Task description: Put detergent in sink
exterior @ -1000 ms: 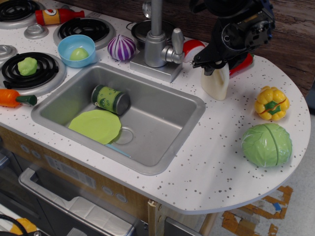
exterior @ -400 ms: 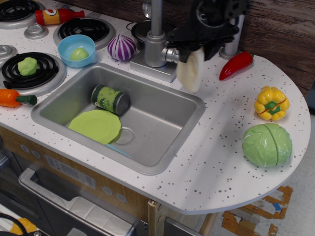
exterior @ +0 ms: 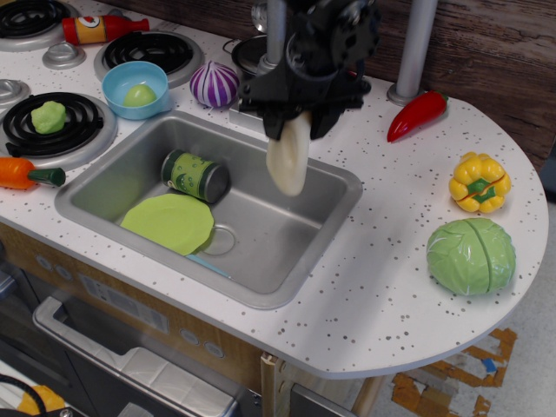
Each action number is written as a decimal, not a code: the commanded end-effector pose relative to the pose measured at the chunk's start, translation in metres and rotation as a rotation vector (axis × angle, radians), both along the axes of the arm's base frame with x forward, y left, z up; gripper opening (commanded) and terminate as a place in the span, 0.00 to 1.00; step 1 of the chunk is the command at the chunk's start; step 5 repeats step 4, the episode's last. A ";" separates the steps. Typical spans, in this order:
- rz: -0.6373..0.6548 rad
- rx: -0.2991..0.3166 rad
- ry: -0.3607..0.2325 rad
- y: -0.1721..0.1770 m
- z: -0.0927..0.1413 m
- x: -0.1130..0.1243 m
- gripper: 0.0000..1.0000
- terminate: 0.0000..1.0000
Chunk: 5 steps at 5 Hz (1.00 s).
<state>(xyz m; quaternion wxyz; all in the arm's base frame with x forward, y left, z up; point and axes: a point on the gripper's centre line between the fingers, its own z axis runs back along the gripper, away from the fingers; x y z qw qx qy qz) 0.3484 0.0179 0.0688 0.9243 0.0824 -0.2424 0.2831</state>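
Note:
The cream-white detergent bottle (exterior: 288,160) hangs from my black gripper (exterior: 297,115), which is shut on its top end. The bottle is in the air above the right half of the grey steel sink (exterior: 287,228), clear of the basin floor. The bottle's cap and handle are hidden by the fingers. Inside the sink lie a green can (exterior: 195,175) on its side and a light green plate (exterior: 168,222) near the round drain (exterior: 219,240).
The faucet (exterior: 274,35) stands behind the sink, partly hidden by my arm. On the counter to the right are a red chili (exterior: 418,115), a yellow pepper (exterior: 479,182) and a green cabbage (exterior: 471,254). A purple onion (exterior: 214,84), blue bowl (exterior: 135,89) and ketchup bottle (exterior: 102,29) are at left.
My gripper has lifted the detergent off the counter at the right of the faucet and carried it left and forward, from beside the chili to over the sink.

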 end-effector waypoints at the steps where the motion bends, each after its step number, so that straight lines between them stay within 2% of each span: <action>1: -0.032 0.010 -0.052 0.007 0.018 0.002 1.00 0.00; 3: -0.032 0.010 -0.052 0.007 0.018 0.002 1.00 0.00; 4: -0.032 0.010 -0.052 0.007 0.018 0.002 1.00 1.00; 5: -0.032 0.010 -0.052 0.007 0.018 0.002 1.00 1.00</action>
